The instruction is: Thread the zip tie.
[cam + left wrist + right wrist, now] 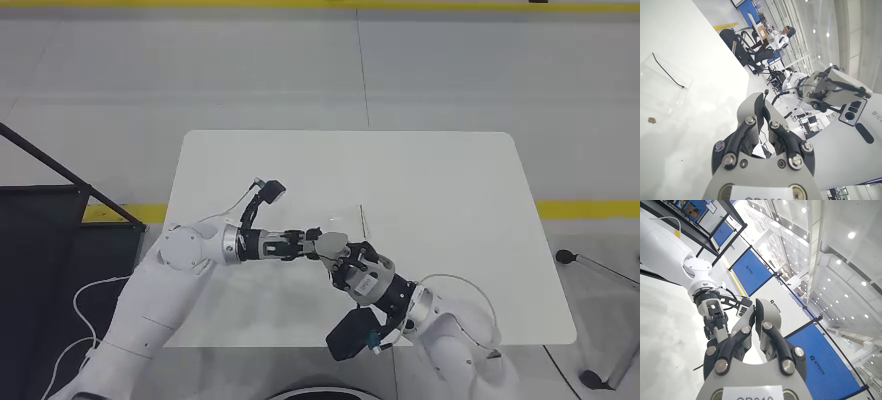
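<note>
My left gripper (763,98) is shut on a black zip tie (765,98). The tie's small square head (766,92) sticks out past the fingertips and the strap runs down between the pads. In the top view the left gripper (322,244) sits over the table's middle, almost touching my right gripper (343,262), which comes in from the near right. The right gripper (755,306) is shut, pads pressed together, and I make out nothing held between them. From the left wrist view the right gripper (866,92) hangs a short way beyond the tie's head.
A second black zip tie (666,71) (362,220) lies flat on a clear plastic sheet (662,91) on the white table (450,200), just beyond the grippers. A small brown speck (652,120) lies nearby. Chairs and equipment stand past the table edge.
</note>
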